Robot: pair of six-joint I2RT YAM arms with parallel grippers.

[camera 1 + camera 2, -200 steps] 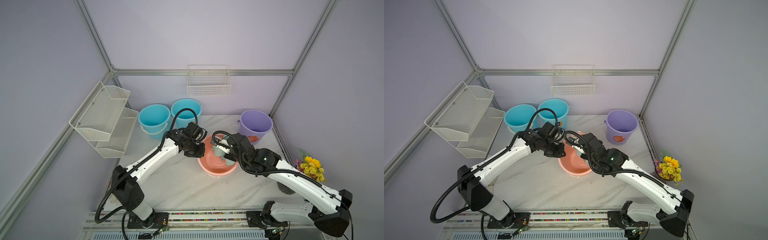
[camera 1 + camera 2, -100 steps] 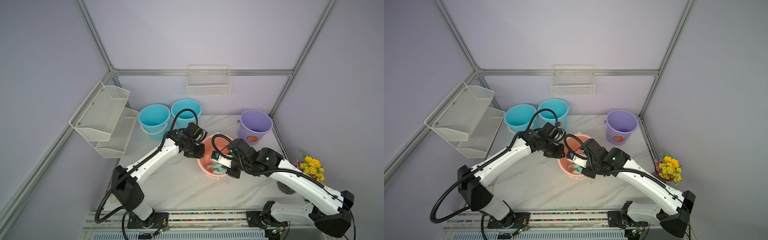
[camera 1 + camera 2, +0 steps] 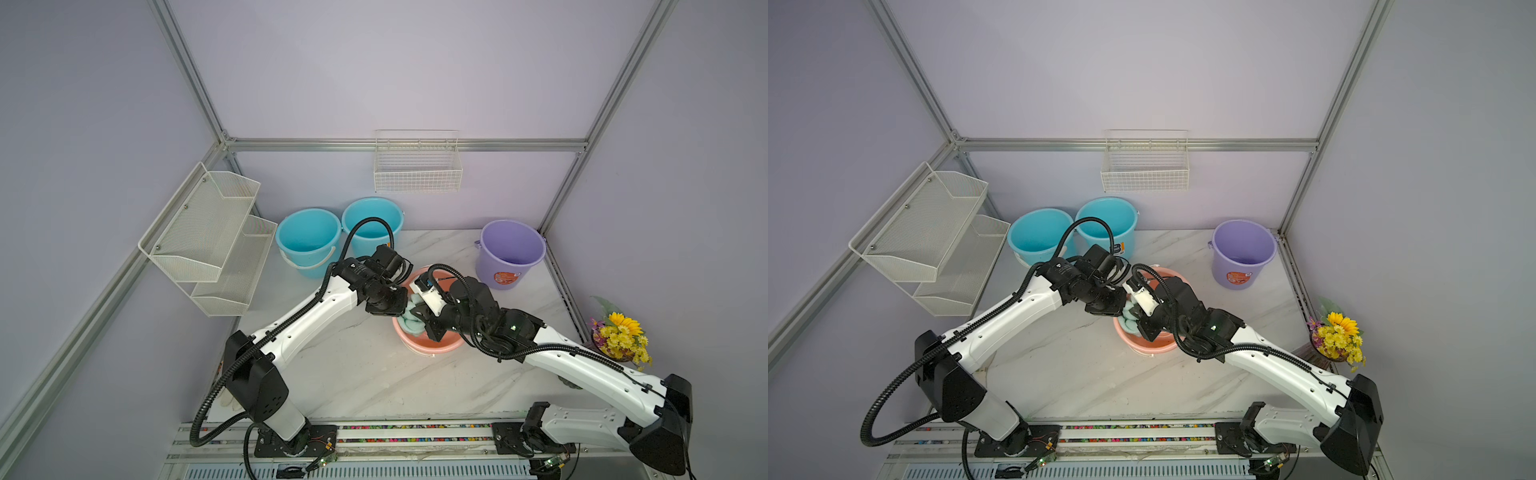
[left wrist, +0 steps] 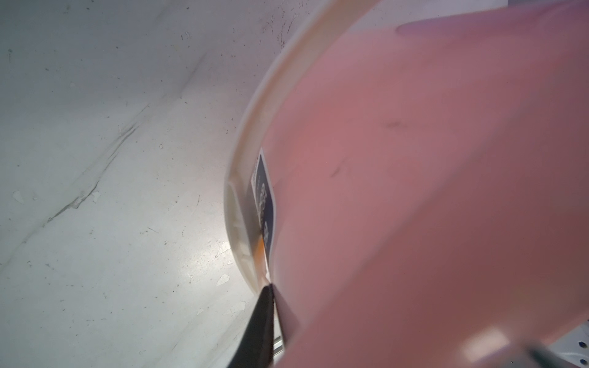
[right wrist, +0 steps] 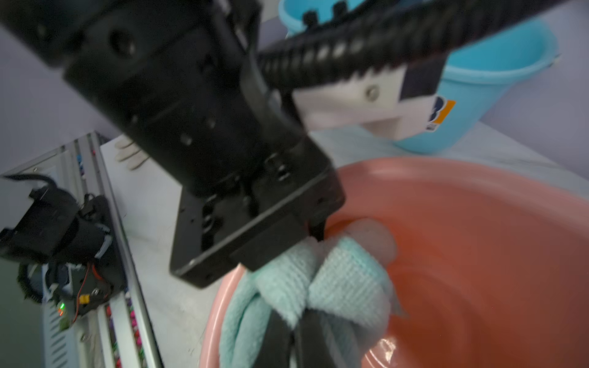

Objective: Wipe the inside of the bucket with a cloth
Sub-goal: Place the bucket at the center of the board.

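**Mint cloth down in the pink bucket, wipe under way**

In both top views the pink bucket (image 3: 430,350) (image 3: 1152,345) stands near the middle of the marble table (image 3: 374,386). It is well apart from the purple bucket (image 3: 510,253) and the two blue buckets (image 3: 307,239) at the back. The left gripper (image 3: 395,305) sits at the rim on the side toward its own arm. The right gripper (image 3: 422,322) reaches down into the mouth. The cloth (image 3: 409,323) (image 3: 1128,321) shows as a bunched wad against the inner wall, just below the left gripper.

In the left wrist view one black finger (image 4: 259,318) lies against the outside of the pink wall at the rim. The jaws stand narrow, pinched on the rim, and they seem to brace the bucket. The other finger is hidden behind the wall.

In the right wrist view the right gripper (image 5: 298,321) is clamped tight on a fold of the cloth (image 5: 344,286). The fold is pressed to the inner wall just under the rim. A white work glove (image 5: 130,153) lies on the table by the rail.

By my judgement the wipe is partway: the cloth is gripped, inside and touching the wall. How much surface is already done cannot be told. The bare far wall and the floor look like what is left.
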